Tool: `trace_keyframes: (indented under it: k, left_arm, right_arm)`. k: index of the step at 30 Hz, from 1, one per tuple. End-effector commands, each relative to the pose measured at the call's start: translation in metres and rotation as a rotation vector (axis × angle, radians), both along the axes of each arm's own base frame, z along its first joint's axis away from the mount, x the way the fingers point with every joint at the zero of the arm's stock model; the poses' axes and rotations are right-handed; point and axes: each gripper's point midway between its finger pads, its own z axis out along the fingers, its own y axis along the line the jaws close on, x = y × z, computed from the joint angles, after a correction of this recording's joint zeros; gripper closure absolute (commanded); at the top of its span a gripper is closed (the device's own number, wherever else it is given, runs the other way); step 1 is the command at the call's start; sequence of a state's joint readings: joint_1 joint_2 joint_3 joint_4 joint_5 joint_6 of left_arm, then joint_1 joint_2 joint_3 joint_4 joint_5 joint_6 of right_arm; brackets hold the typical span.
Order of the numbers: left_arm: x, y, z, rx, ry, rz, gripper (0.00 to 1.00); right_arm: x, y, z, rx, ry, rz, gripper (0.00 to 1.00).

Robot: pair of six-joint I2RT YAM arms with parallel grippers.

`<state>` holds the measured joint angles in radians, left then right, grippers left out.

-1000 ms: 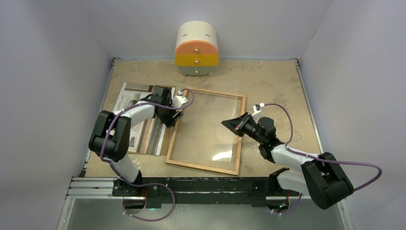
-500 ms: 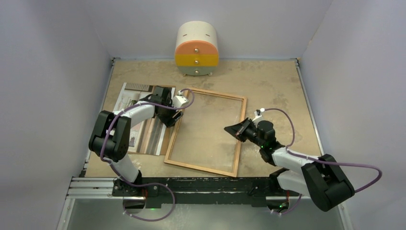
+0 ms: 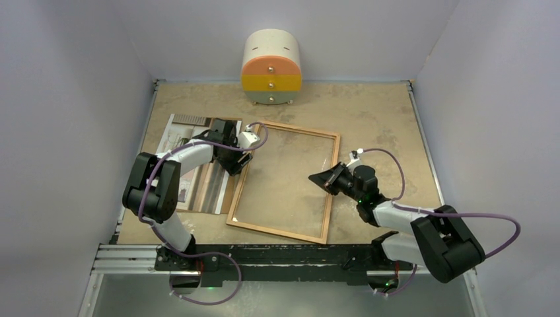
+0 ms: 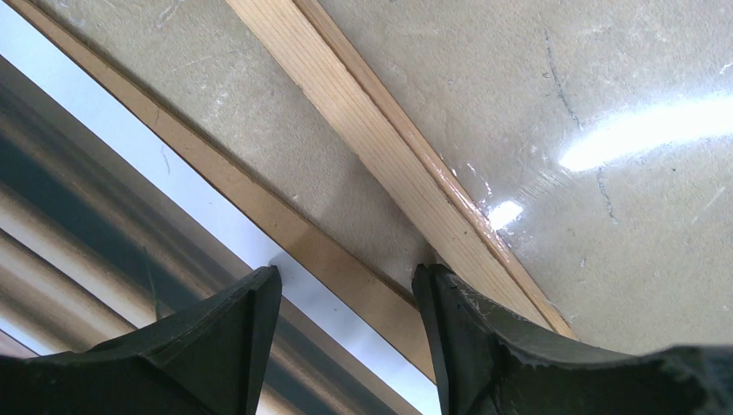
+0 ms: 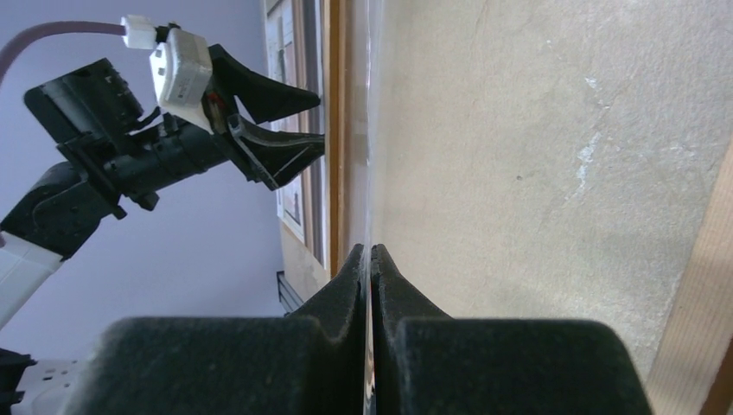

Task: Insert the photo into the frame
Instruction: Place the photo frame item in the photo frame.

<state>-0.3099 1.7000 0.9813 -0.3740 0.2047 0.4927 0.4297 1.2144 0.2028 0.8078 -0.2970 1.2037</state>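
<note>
The frame of light-tan wood lies flat mid-table. Its clear pane shows edge-on in the right wrist view. My right gripper is shut on that thin pane, over the frame's right side. The photo lies left of the frame on a brown backing board, partly hidden by my left arm. My left gripper is open and empty, low over the gap between the board and the frame's left rail. One fingertip is at the rail, the other over the photo's white border.
A round cream, orange and yellow drawer unit stands at the back centre. Grey walls close the table on the left, right and back. A metal rail runs along the near edge by the arm bases.
My right gripper has moved a little nearer and lower with the pane, and the frame has turned slightly with it. The left arm has stayed put.
</note>
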Motion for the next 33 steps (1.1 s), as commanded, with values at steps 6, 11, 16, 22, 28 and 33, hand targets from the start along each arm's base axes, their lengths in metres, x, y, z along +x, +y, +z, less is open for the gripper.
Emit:
trace_keyframes:
  k: [6, 11, 16, 22, 28, 33]
  left_arm:
    - [-0.007, -0.009, 0.002, -0.033, 0.024, -0.023, 0.35]
    - [-0.007, -0.006, -0.001, -0.019, 0.026, -0.022, 0.32]
    - [-0.008, -0.006, 0.001, -0.022, 0.019, -0.023, 0.28]
    - [-0.010, -0.004, 0.000, -0.013, 0.018, -0.028, 0.27]
    - [-0.009, -0.005, 0.000, -0.016, 0.016, -0.027, 0.27]
    - [-0.008, -0.005, 0.000, -0.016, 0.018, -0.025, 0.27]
  right_arm:
    - [0.004, 0.001, -0.007, -0.123, -0.009, 0.050, 0.97]
    - [0.007, -0.001, -0.013, -0.202, -0.016, 0.080, 0.78]
    - [0.011, 0.000, -0.018, -0.256, -0.005, 0.109, 0.48]
    - [0.017, -0.007, -0.025, -0.360, 0.017, 0.112, 0.32]
    - [0.020, -0.018, -0.030, -0.451, 0.057, 0.094, 0.20]
    - [0.021, -0.023, -0.034, -0.497, 0.073, 0.099, 0.12]
